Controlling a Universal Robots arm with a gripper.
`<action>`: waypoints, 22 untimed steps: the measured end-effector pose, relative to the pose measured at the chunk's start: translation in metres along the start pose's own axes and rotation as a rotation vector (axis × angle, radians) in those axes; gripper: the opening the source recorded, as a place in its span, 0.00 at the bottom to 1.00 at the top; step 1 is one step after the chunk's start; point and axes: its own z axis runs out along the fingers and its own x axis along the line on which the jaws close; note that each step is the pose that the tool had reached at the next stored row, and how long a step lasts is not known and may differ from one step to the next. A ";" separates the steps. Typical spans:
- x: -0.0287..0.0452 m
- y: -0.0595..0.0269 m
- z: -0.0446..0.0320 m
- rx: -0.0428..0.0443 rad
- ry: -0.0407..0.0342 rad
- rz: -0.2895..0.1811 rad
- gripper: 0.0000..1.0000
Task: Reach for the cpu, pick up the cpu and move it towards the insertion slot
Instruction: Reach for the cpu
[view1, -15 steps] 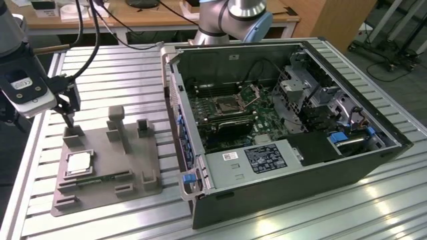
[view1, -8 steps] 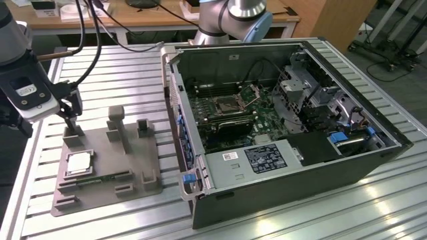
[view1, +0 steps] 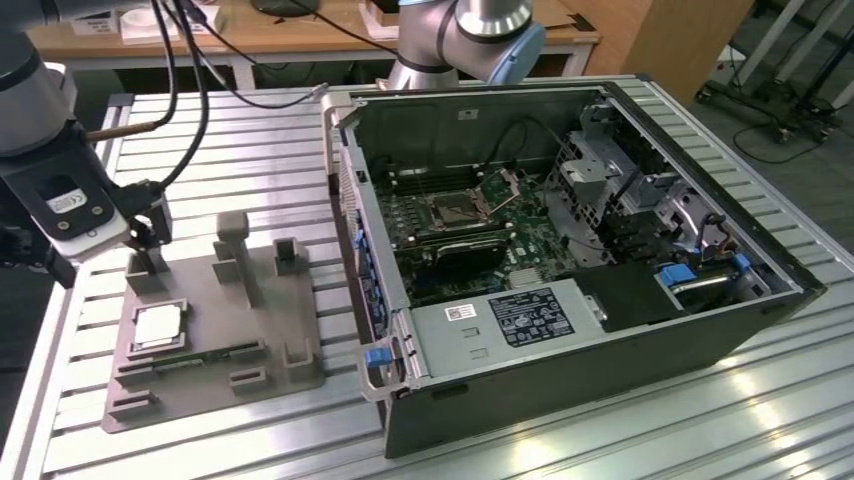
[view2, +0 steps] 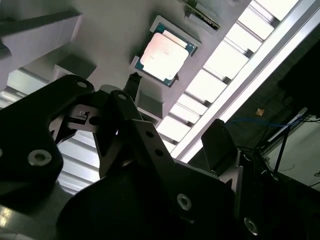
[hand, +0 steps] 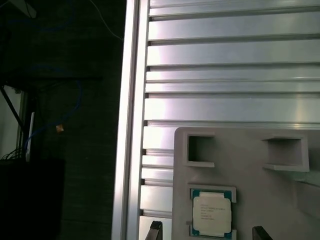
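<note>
The cpu (view1: 158, 325) is seated in the grey fixture's (view1: 200, 285) recess on the table (view1: 601, 440). The jaws are held apart above it, perhaps slightly off-centre, so it could be tipped or jammed on closing.

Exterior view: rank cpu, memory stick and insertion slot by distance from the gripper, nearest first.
From the gripper, at the exterior view's left:
1. cpu, on the grey fixture, close to the gripper.
2. memory stick, on the same fixture, just past the cpu.
3. insertion slot, inside the open computer case, toward the exterior view's right.
</note>
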 end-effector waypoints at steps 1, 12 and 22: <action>0.0000 -0.0003 0.0006 -0.0016 0.0002 0.000 0.76; 0.0000 -0.0008 0.0011 -0.0115 -0.0002 0.000 0.76; -0.0007 -0.0011 0.0054 -0.0115 -0.0002 0.000 0.76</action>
